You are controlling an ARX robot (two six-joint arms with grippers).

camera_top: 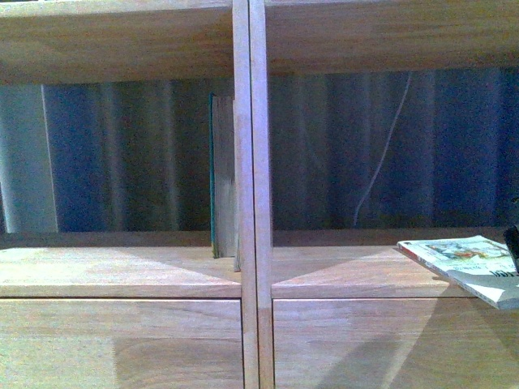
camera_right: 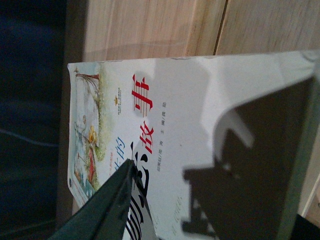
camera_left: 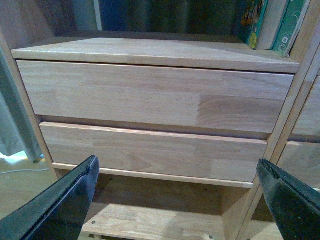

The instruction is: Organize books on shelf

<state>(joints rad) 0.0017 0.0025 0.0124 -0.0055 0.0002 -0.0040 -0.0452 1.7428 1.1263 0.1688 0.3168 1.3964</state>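
Note:
The light wood shelf fills the front view. A teal-covered book stands upright in the left compartment against the central divider. My right gripper is shut on the thin pale paperback, which lies nearly flat just above the right compartment's board. In the right wrist view the paperback shows its illustrated cover and red characters, pinched in my right gripper. My left gripper is open and empty in front of the shelf's drawer fronts; the teal book stands above them.
A dark blue curtain hangs behind the shelf, with a white cord in front of it. A low open space lies under the drawers. A second colourful book stands beside the teal one.

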